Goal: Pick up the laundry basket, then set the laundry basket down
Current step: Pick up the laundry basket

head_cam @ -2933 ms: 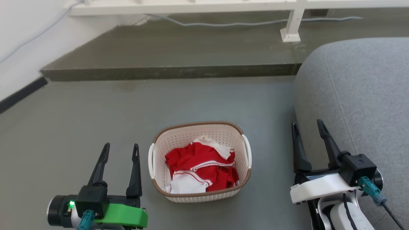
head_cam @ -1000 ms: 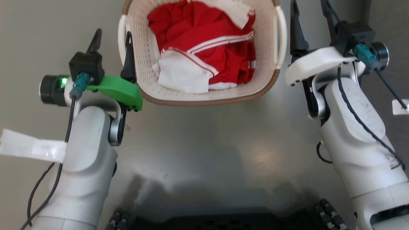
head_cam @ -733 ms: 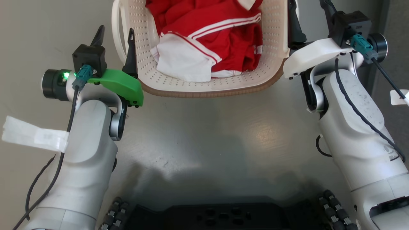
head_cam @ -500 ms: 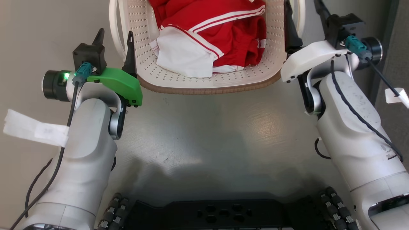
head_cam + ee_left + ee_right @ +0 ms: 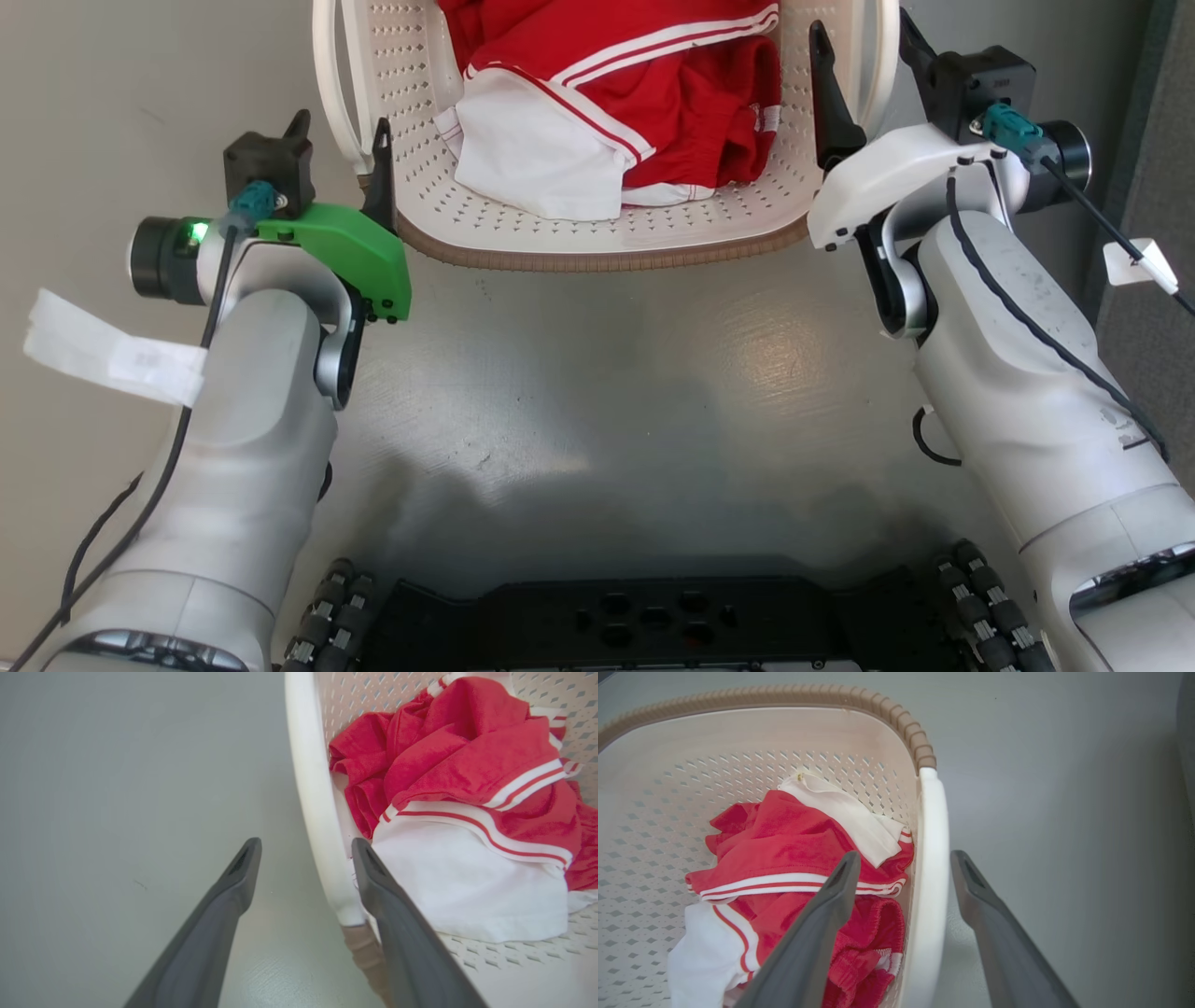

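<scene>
Left tool (image 5: 341, 119), right tool (image 5: 861, 28) moved astride white handles (image 5: 327, 84) of cream-white perforated plastic laundry basket (image 5: 415, 103), brown rim (image 5: 607, 262). Both open, holding nothing. Clamp next, then lift.

1. Head view looks steeply down; laundry basket (image 5: 420, 112) at 12 o'clock.
2. Left wrist view, close, faces along its left handle (image 5: 313, 788).
3. Right wrist view, close, faces along its right handle (image 5: 931, 858); all share the clothes (image 5: 644, 84).

Bright, even light, soft glare patch and broad shadow on the floor (image 5: 653, 373).
</scene>
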Controlling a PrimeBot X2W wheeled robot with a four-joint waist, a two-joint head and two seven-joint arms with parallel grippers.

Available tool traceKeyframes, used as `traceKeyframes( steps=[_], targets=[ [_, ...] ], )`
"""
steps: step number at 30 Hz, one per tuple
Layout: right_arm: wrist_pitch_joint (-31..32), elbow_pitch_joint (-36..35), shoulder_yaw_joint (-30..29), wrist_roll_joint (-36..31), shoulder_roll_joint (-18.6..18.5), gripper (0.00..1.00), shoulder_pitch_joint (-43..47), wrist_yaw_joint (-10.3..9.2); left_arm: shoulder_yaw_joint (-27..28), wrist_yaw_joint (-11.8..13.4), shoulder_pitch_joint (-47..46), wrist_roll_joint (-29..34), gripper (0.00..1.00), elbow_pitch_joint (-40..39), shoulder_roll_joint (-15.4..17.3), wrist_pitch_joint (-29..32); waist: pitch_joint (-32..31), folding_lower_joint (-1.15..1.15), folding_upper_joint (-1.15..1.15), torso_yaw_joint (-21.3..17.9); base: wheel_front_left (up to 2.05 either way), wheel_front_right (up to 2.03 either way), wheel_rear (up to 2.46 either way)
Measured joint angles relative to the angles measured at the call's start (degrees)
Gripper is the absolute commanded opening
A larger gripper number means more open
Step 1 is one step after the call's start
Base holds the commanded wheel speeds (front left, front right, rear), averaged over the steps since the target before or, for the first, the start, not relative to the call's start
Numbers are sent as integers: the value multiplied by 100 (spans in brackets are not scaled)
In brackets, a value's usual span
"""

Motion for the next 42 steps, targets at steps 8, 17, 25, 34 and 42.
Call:
traceKeyframes(
  steps=[8, 17, 25, 34, 42],
  targets=[
    [1, 461, 68, 191, -1, 100, -154, -10, -96, -16, -287, -170, 100, 270, -1, 0, 53, 0, 0, -9, 0, 0, 0],
    [0, 755, 155, 354, -2, 100, -422, -16, -344, -67, -378, -276, 100, 421, -3, 0, 106, 0, 0, 6, 0, 0, 0],
    [0, 884, 268, 415, -3, 82, -584, -18, -539, -68, -534, -322, 100, 495, -3, 0, 162, 0, 0, 13, 0, 0, 0],
    [-7, 1134, 433, 638, 25, 0, -715, -16, -797, -77, -600, -486, 0, 699, -30, -1, 181, 0, 0, 3, 0, 0, 0],
    [-23, 1380, 489, 768, 58, 0, -725, -19, -937, -62, -659, -619, 0, 769, -74, 3, 64, 0, 0, 3, 0, 0, 0]
  ],
)
